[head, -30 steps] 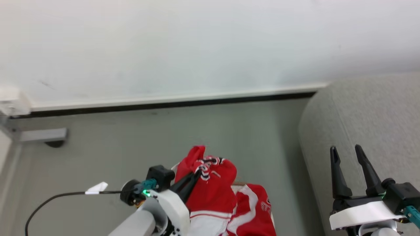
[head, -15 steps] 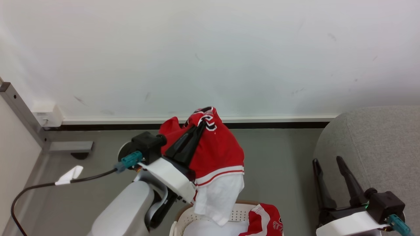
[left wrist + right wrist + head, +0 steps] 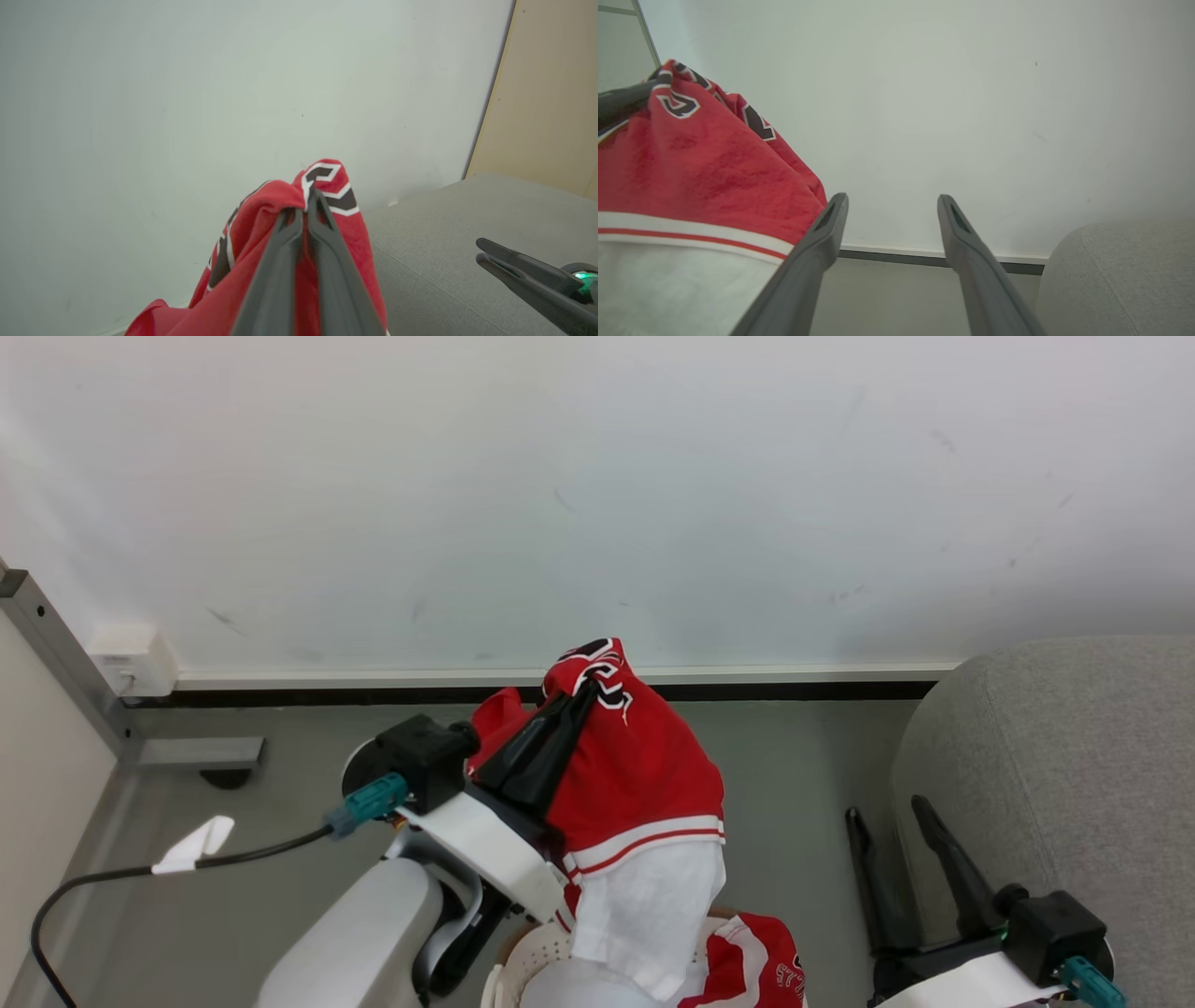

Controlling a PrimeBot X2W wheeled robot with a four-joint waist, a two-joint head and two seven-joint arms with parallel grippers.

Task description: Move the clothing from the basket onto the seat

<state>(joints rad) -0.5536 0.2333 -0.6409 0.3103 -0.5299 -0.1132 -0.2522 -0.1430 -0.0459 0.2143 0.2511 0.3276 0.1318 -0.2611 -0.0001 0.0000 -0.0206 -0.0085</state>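
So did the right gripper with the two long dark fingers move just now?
Yes. In the head view the right gripper slid left, away from the light-grey fabric sofa, which stayed put.

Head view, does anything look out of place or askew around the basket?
Nothing looks spilled or damaged. The left end effector is shut on a red garment, whose white lower part hangs down to the basket. A second red piece lies bunched at the basket's right side. The right end effector is open and empty beside the seat.
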